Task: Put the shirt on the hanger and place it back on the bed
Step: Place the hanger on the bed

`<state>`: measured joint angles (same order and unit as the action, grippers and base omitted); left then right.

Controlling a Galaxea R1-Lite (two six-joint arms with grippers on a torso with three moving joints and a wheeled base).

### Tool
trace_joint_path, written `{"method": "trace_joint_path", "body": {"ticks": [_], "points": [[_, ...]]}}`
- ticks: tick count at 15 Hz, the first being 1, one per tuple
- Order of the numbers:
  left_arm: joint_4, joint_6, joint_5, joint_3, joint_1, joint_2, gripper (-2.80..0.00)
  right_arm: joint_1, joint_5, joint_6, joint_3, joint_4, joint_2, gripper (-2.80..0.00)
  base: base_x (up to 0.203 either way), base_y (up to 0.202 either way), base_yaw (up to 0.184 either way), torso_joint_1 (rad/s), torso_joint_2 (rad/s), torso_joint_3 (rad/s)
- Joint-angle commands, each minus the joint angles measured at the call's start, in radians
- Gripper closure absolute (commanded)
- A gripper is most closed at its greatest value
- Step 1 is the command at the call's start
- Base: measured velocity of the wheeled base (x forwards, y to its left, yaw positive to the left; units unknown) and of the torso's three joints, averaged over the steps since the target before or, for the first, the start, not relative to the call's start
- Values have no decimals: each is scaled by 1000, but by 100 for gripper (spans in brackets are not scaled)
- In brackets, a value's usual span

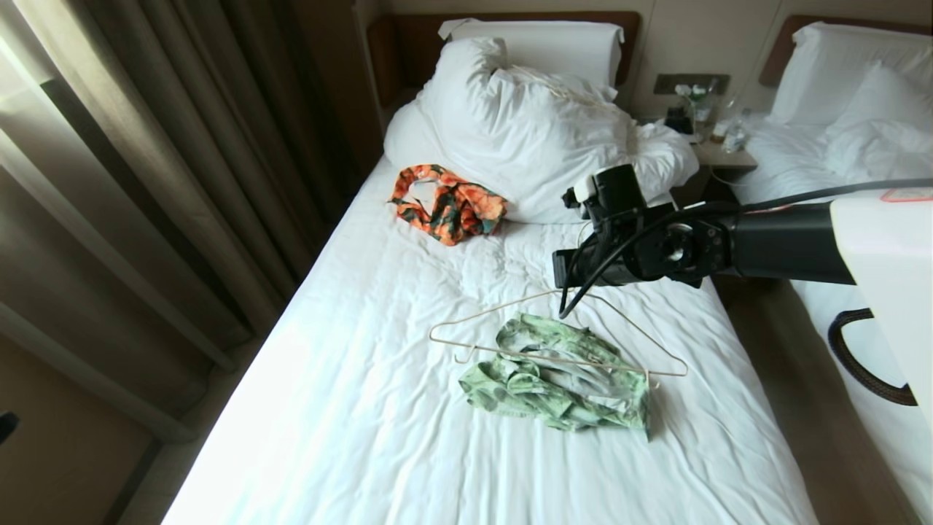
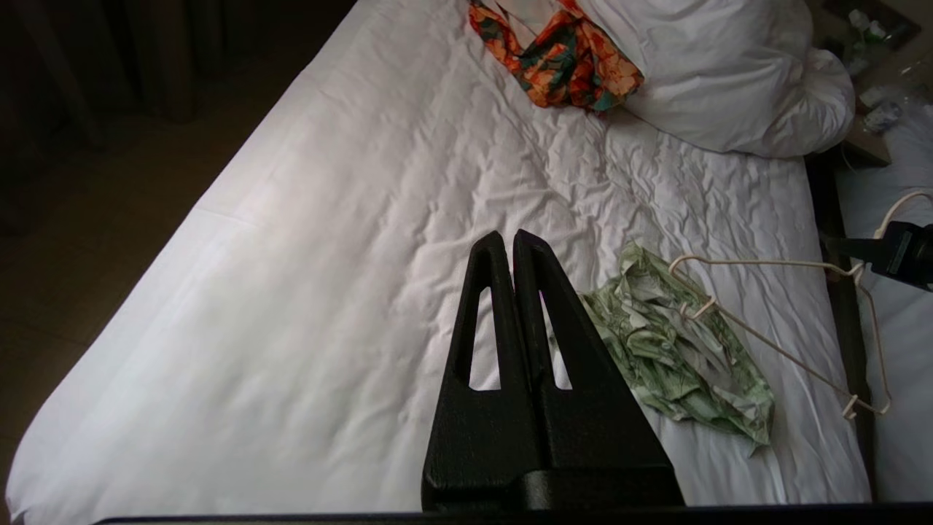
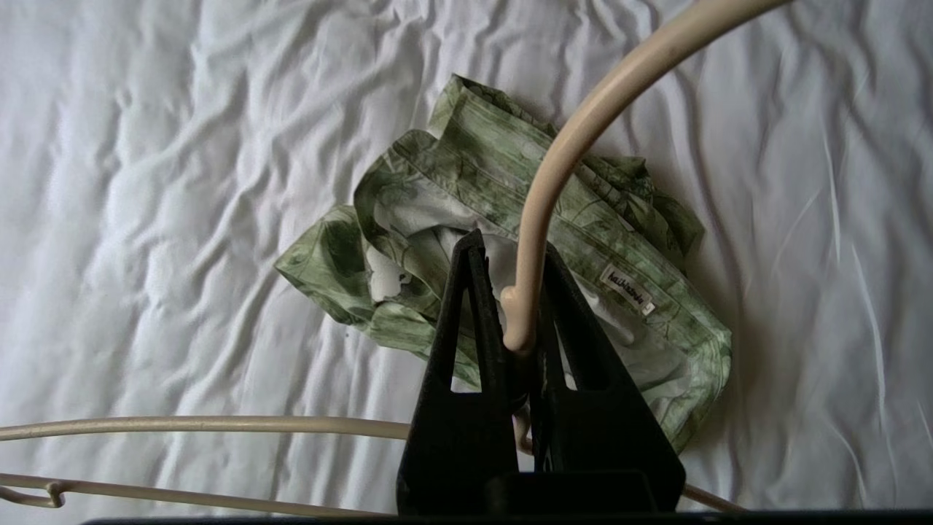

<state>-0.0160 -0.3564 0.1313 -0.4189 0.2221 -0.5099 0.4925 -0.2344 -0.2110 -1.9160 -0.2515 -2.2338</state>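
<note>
From the head view, the right gripper [image 1: 565, 273] at centre right holds the hanger [image 1: 557, 357] over the crumpled shirt [image 1: 561, 383] in the middle of the bed [image 1: 328, 408], probably to thread it. Left wrist: the left gripper [image 2: 508, 244], centre frame, is clenched on nothing. Right wrist: the jaws pinch the hanger's hook.

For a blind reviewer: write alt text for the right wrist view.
The right gripper is shut on the hook of the cream hanger, holding it above the crumpled green shirt. The shirt lies on the bed, on its wrinkled white sheet, not yet on the hanger.
</note>
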Motion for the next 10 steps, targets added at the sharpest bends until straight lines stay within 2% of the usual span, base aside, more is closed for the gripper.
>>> {"method": "trace_joint_path", "body": {"ticks": [1,6,7,10], "points": [[27,-3,2,2,0,61,0,-27,18,31,30,0,-83,0,0,0,0,0,0,0],[43,-5,-4,11,0,77,0,-72,17,80,23,6,-217,0,0,0,0,0,0,0],[42,-6,-5,15,0,79,0,-77,17,81,21,6,-226,-280,0,0,0,0,0,0],[42,-6,-5,17,0,96,0,-75,9,79,23,-6,-219,-280,0,0,0,0,0,0]]}}
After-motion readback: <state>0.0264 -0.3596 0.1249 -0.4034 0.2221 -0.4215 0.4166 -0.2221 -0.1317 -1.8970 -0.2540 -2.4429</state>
